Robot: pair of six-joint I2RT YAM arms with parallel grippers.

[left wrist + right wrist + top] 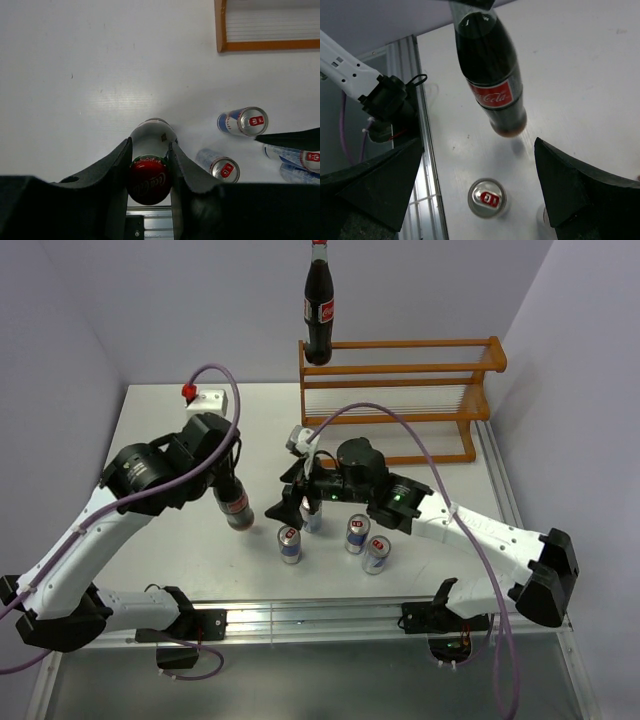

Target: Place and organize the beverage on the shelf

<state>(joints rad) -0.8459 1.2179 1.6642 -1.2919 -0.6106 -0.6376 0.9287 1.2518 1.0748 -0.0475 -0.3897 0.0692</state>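
- The held cola bottle hangs tilted from the left tool, red label facing the right wrist camera. Its base is low over the desk, well in front of the shelf. It does not touch.
- The left tool's two fingers are closed tight on that bottle's neck, just under the red cap.
- The second cola bottle stands upright at the left end of the shelf, seemingly on the upper tier.
- Four cans stand upright on the desk, apart from the shelf, between the two arms. The left can is nearest the held bottle. The middle can and the right can stand just beside each other.
- The fourth can is partly hidden under the right tool.
- The right tool is spread wide and grips nothing. Seen from its wrist, one can top lies low between its fingers.
- The shelf sits at the far right of the desk, its lower tier bare.
- A small white box with a red knob is mounted on the left tool.
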